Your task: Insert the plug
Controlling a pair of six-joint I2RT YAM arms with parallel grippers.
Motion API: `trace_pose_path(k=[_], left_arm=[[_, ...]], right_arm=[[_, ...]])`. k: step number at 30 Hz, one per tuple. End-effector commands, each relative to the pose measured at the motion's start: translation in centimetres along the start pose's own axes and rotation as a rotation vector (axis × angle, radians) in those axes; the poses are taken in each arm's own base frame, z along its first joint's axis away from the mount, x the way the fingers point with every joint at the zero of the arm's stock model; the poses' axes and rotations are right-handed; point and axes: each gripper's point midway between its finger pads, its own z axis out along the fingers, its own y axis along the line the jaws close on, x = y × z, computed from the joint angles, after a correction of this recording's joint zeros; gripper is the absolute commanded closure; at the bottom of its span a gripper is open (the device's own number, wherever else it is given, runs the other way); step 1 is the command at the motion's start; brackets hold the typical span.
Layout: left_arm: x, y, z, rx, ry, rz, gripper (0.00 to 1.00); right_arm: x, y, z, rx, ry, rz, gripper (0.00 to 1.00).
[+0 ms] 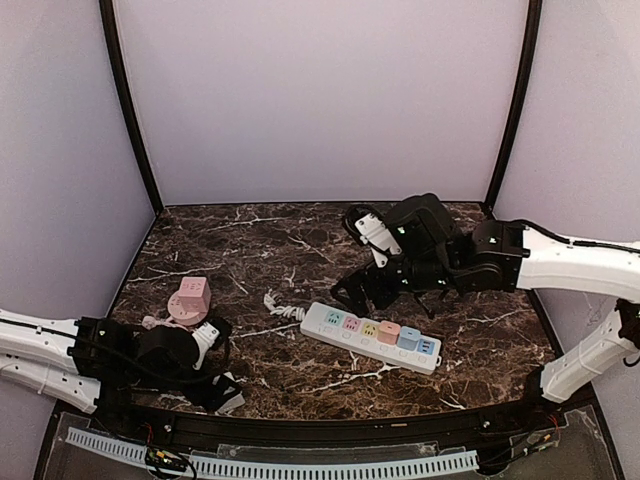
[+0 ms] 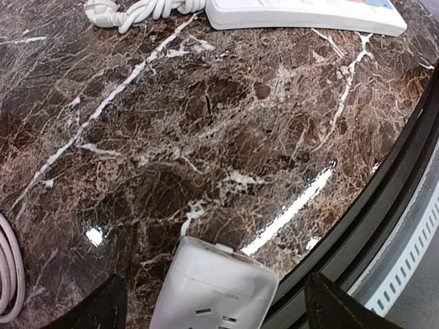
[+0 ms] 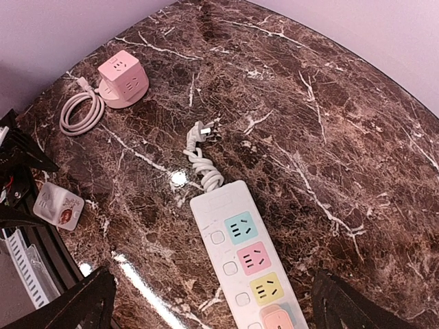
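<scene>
A white power strip (image 1: 372, 335) with coloured sockets lies mid-table; it also shows in the right wrist view (image 3: 241, 264) and the left wrist view (image 2: 302, 14). Its coiled white cord ends in a loose plug (image 3: 206, 131) lying on the marble (image 1: 283, 305). A small white adapter cube (image 2: 214, 288) lies near the front edge (image 1: 230, 402). My left gripper (image 2: 212, 312) is open, with the cube lying between its fingers and untouched. My right gripper (image 3: 219, 308) is open and empty, hovering above the strip's cord end (image 1: 365, 293).
A pink cube socket (image 1: 190, 298) with a coiled pink cord (image 3: 79, 113) stands at the left (image 3: 122, 79). The table's black front rim (image 2: 384, 226) runs close by the adapter. Purple walls enclose the back and sides.
</scene>
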Motion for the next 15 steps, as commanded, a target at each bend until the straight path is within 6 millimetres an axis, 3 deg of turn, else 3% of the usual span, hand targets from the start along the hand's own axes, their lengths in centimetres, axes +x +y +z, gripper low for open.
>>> trace_pose_path(k=[1, 15], left_arm=[[2.4, 1.5, 0.6, -0.083, 0.08, -0.009, 0.11], [3.8, 0.5, 1.6, -0.055, 0.157, 0.008, 0.11]], right_arm=[[0.6, 0.5, -0.5, -0.005, 0.001, -0.002, 0.01], [1.1, 0.9, -0.8, -0.034, -0.008, -0.025, 0.01]])
